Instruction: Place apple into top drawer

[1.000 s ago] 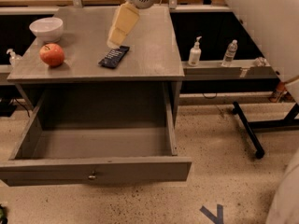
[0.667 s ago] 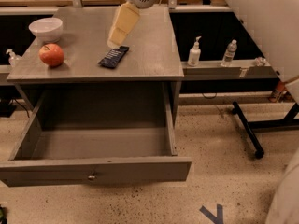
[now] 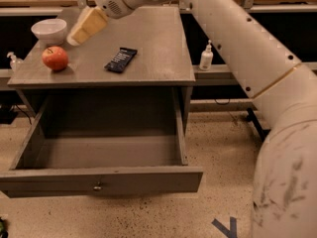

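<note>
1. Plainly, the small round red-orange apple (image 3: 55, 58) had not moved. It sat on the left part of the flat grey tabletop (image 3: 158, 43), just in front of the white ceramic bowl (image 3: 48, 29).
2. What had changed was the cream-coloured two-finger gripper (image 3: 77, 34). A second earlier it hung over the middle of the table, above the dark rectangular snack bar (image 3: 121, 60). Now it had swung left and hovered tilted above the tabletop to the right of the bowl and the apple, apart from both.
3. Whether the gripper was spread or closed I could not tell from where I stood. It held nothing, since the apple was untouched on the table.
4. To my eye that meant the reach for the apple was under way, with the grasp not yet made.
5. Below, the wide shallow grey top drawer (image 3: 148, 180) stood pulled out and bare inside, its small metal knob (image 3: 97, 186) facing me, ready to receive the fruit.
6. As for writing, the snack bar's wrapper showed pale markings I could not read. The white pump bottle (image 3: 206, 57) on the ledge to the right carried no label I could make out.
</note>
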Robot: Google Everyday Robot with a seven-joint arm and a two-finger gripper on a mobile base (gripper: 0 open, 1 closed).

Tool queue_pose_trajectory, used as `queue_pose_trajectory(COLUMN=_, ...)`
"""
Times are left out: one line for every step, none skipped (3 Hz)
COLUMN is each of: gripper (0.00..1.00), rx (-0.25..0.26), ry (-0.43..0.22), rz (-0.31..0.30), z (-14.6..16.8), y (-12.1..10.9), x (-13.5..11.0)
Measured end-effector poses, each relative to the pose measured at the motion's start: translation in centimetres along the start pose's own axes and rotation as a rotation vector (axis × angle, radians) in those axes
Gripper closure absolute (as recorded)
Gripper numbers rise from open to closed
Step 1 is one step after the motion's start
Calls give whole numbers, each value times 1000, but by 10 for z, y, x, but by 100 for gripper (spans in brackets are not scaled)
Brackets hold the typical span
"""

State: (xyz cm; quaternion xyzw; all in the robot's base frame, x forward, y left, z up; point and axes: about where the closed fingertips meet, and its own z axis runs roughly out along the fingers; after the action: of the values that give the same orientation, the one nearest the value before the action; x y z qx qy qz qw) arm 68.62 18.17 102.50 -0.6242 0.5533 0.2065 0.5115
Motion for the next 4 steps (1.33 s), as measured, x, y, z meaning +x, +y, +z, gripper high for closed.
queue_pose_trajectory(gripper=0, rx=-10, ry=-179, rz=-33, z=68, y=-8, x=-44)
queue_pose_trajectory(gripper=0, rx=18, ry=-127, rz=-36, z=113, y=-8, x=-47)
queue_pose_trajectory(gripper=0, rx=-1, ry=-12, rz=5, z=159, y=2, x=-32)
queue_pose_trajectory(gripper=0, rx=-11, ry=10, rz=20, z=169, y=7, x=-30)
